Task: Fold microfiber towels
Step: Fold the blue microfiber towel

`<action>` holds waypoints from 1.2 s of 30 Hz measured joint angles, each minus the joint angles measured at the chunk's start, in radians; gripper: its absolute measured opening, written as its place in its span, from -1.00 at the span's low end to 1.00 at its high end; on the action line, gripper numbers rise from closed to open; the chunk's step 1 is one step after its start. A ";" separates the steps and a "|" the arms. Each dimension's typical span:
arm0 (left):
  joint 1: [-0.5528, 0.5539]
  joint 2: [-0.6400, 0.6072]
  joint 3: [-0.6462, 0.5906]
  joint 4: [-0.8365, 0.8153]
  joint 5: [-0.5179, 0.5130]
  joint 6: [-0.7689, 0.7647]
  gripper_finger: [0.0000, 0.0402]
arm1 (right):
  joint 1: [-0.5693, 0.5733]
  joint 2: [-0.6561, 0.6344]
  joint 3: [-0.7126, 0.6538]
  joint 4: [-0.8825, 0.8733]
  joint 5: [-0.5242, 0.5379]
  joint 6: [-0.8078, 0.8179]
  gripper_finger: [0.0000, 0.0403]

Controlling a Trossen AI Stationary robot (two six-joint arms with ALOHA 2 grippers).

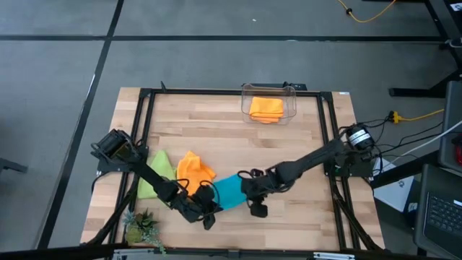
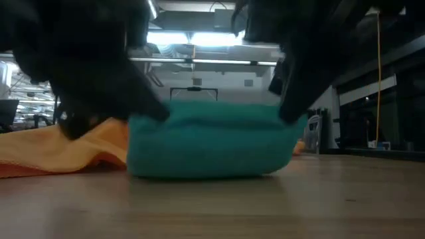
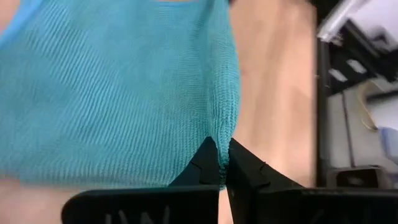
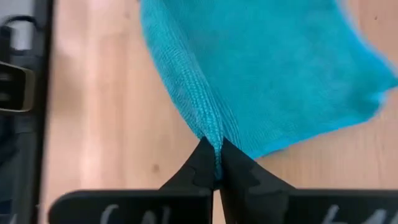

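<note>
1. Lime green towel (image 1: 153, 177) lies at 8 o'clock on the table (image 1: 216, 123), beside an orange towel (image 1: 193, 168).
2. Left gripper (image 1: 211, 217), at 6 o'clock, is pinched tight on the turquoise towel (image 1: 229, 191).
3. Right gripper (image 1: 258, 209) is clamped on that towel's opposite edge.
4. A second orange towel (image 1: 266, 109) sits in the clear bin (image 1: 244, 101) at 12 o'clock.

A grey floor (image 1: 58, 58) marked with dark lines surrounded the butcher-block table (image 1: 216, 137) and its black frame (image 1: 144, 115). An orange cable (image 1: 372, 13) trailed across the floor. Beyond the tabletop, bright ceiling light strips (image 2: 199, 40) lit an open workshop with dark windows (image 2: 398, 99) at one side.
</note>
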 joint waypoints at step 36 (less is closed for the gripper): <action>-0.040 -0.018 -0.113 0.273 -0.024 -0.193 -1.00 | -0.086 0.035 0.193 -0.231 -0.312 -0.199 -0.97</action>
